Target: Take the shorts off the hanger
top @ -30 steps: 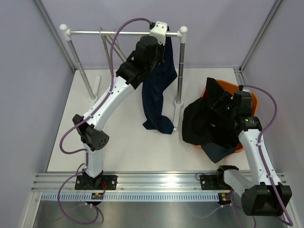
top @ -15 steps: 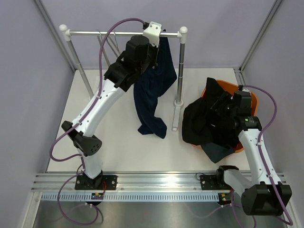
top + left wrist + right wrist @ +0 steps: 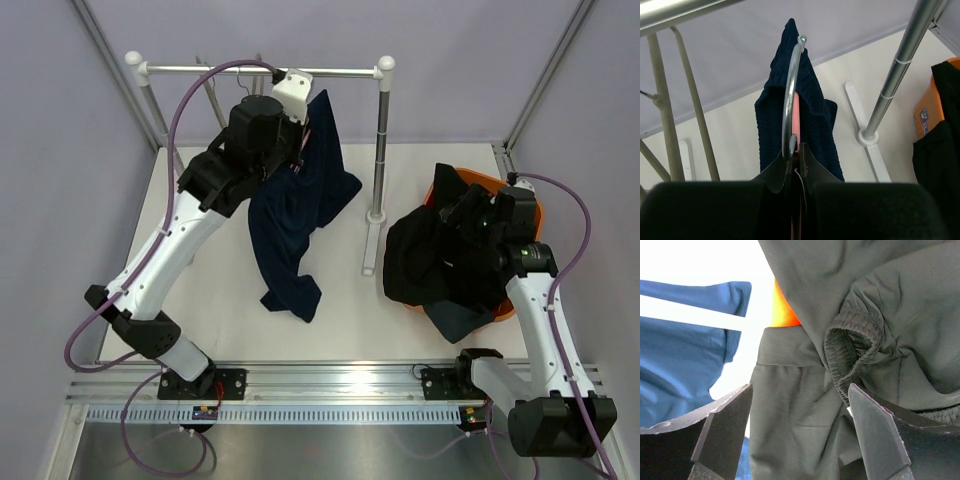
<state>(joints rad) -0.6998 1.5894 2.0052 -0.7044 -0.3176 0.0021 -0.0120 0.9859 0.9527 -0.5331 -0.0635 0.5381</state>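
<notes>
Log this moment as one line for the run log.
left gripper: shut on hanger, hook off rail | navy shorts: hanging from hanger | right gripper: open over black shorts in basket

Top external camera is sitting high above and behind the arm bases, looking down and forward, far enough off to be covering the whole table (image 3: 340, 320), the rack (image 3: 180, 69) and the orange bin (image 3: 530, 210). Left wrist camera is riding right behind the left gripper (image 3: 795, 170), looking forward and slightly down along its fingers, very near the hanger hook (image 3: 790, 95) and navy shorts (image 3: 815, 110) ahead of it, with the rack post (image 3: 892, 80) off to the gripper's right. Right wrist camera is looking out between the right gripper (image 3: 800, 425) fingers, pressed close to the black shorts (image 3: 890, 295). Top and left wrist views are sharing navy shorts, rack post and orange bin; top and right wrist are sharing black shorts and orange bin.
</notes>
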